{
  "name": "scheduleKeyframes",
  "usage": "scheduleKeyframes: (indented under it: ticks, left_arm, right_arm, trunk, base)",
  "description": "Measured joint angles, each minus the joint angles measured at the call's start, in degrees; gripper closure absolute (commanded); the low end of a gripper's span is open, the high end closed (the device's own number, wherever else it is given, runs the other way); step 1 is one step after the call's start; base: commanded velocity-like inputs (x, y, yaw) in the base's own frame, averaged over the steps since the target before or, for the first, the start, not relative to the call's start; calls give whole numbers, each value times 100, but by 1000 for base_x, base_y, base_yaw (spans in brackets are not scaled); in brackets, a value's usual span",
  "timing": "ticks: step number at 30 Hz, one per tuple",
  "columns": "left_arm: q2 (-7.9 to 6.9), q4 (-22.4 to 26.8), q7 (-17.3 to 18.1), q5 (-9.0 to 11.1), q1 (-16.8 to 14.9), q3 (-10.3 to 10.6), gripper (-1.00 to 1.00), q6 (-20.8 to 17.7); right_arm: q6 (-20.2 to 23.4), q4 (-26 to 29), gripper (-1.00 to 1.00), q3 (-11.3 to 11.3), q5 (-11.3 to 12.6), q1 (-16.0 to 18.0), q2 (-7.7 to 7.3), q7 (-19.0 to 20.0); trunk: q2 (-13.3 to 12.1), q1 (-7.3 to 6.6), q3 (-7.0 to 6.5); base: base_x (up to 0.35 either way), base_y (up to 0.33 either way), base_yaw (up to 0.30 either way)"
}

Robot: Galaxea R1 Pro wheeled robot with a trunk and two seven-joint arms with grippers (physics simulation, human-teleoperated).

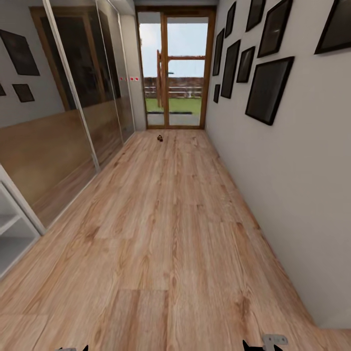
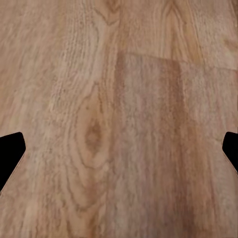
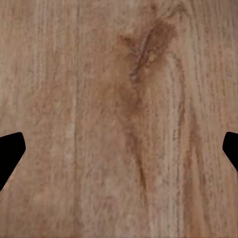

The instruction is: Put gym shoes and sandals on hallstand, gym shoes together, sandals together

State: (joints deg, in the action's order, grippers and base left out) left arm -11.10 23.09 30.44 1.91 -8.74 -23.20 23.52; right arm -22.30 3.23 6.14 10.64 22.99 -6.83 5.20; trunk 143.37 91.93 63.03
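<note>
A home corridor: plank floor [image 1: 165,234], mirrored wardrobe [image 1: 73,112], framed pictures [image 1: 268,87].

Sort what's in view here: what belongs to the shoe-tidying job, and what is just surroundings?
Job:
- corridor floor, wood planks
- small dark thing on the floor near the door, too far to identify, maybe footwear
- left gripper and right gripper, jaws wide apart, nothing between them

Surroundings:
- mirrored wardrobe
- glass door
- picture frames on the wall

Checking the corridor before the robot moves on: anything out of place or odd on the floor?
One thing: a small dark object lies alone on the floor far down the corridor, near the glass door. It is too small to identify. Nothing looks spilled or damaged.
</note>
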Motion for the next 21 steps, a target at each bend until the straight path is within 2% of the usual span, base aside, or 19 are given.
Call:
scheduleKeyframes:
  ticks: [21]
  left_arm:
    - [0,0,0,0,0,0,-100,0]
  right_arm:
    - [0,0,-100,0,0,0,0,0]
  trunk:
    - [0,0,0]
  base:
    - [338,0,0]
